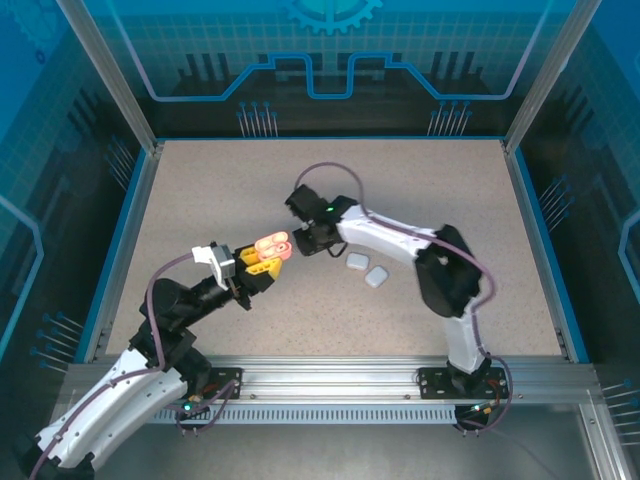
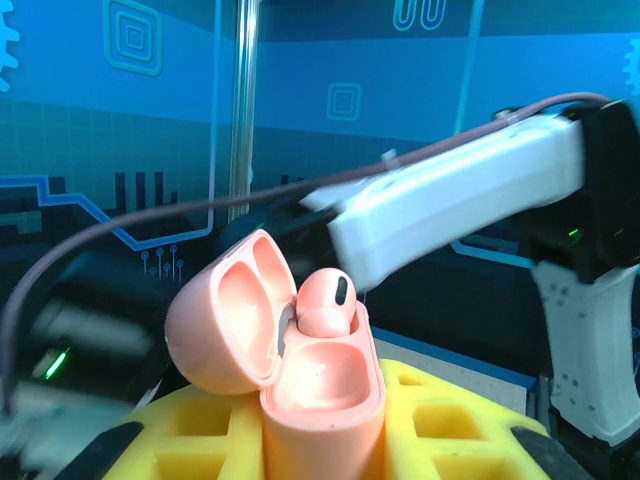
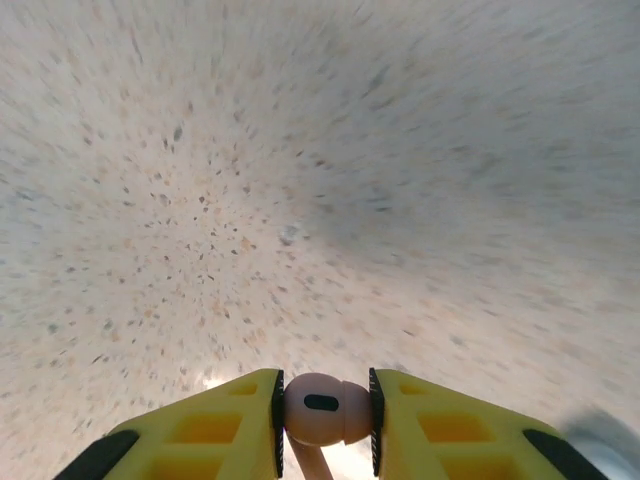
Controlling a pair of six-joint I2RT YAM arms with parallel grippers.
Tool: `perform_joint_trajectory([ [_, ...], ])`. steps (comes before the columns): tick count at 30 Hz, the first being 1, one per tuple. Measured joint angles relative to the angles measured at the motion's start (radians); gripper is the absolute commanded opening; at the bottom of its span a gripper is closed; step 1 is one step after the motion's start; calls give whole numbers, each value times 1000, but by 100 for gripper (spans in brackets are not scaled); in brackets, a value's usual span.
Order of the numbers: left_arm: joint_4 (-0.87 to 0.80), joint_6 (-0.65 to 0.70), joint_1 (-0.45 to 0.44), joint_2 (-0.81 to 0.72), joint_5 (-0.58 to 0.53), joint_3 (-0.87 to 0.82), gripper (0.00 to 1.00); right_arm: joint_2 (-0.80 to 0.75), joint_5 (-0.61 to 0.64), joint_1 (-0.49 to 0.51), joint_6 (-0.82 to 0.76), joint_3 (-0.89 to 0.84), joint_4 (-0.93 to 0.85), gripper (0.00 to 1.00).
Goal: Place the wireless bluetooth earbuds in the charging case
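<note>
No words, numbers or brand names can be read anywhere. The only signs are printed decoration on the blue wall panels [image 1: 440, 50]: a gear emblem [image 1: 331, 16] at the top of the back one, and nested-square emblems [image 2: 133, 37] among circuit-style lines [image 2: 62, 196].

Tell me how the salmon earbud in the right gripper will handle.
The salmon earbud is pinched by its rounded head in the right gripper, so it may pivot or squirt out. It looks smooth and glossy, probably slippery. Small beside the fingers, it is likely very light and stiff, and apt to roll if dropped.
</note>
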Motion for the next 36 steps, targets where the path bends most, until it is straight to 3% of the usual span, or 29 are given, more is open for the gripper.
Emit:
perform_joint_trajectory([
  [9,150,-46,-34,220,-46,-41,0,-602,71,-97,64,-422,246,27],
  [17,282,17,-190,482,-195,-26,0,-991,76,-103,106,-686,481,27],
  [23,409,64,-275,693,-331,35,0,-1112,38,-101,134,-821,644,26],
  [36,703,126,-380,1010,-541,141,0,-1132,54,-29,148,-920,824,25],
])
